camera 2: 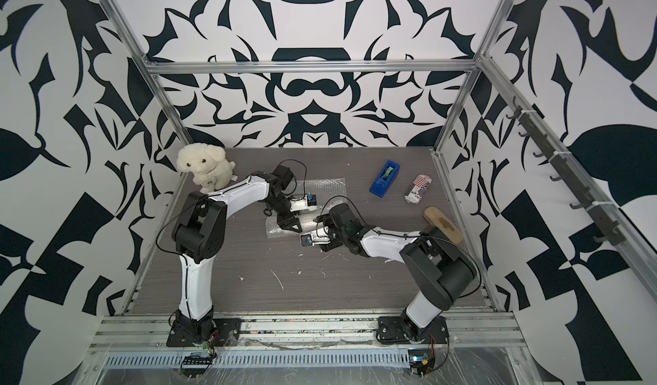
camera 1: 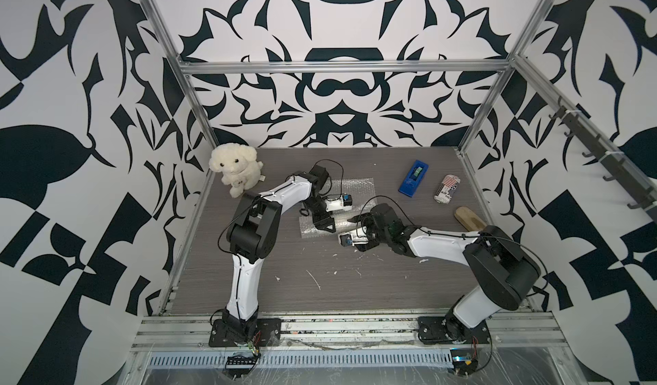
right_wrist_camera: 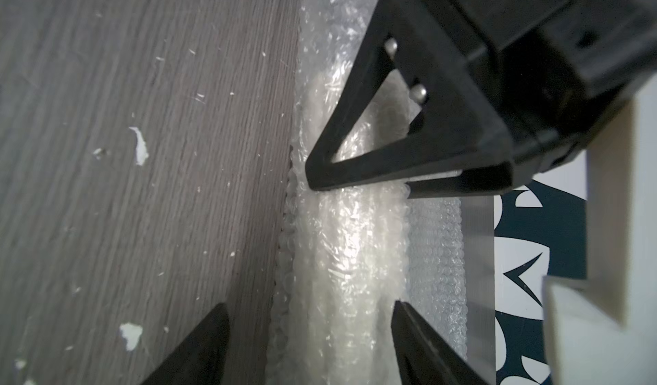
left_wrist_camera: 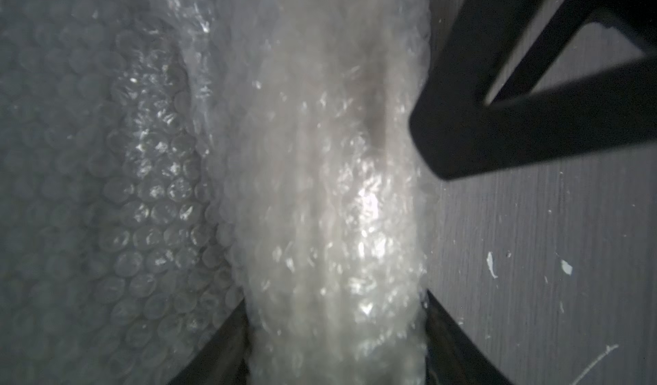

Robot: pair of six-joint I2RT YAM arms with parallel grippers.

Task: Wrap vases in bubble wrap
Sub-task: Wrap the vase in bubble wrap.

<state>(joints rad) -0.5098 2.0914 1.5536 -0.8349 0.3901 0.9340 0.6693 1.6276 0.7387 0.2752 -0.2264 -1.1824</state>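
Left wrist: vase (left_wrist_camera: 337,205) on side, axis along left gripper (left_wrist_camera: 336,299), clamped; right gripper (right_wrist_camera: 309,306) wide.

Clear bubble wrap (camera 1: 357,187); grey wood-grain table (camera 1: 320,294); blue dispenser (camera 1: 412,182)

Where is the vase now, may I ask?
In the left wrist view the vase lies rolled in bubble wrap at the table's middle, between the left gripper's jaws.

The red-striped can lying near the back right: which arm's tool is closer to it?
Right. The right tool stands open at the end of the wrapped vase nearer the can. The left tool clamps that vase farther along, away from the can.
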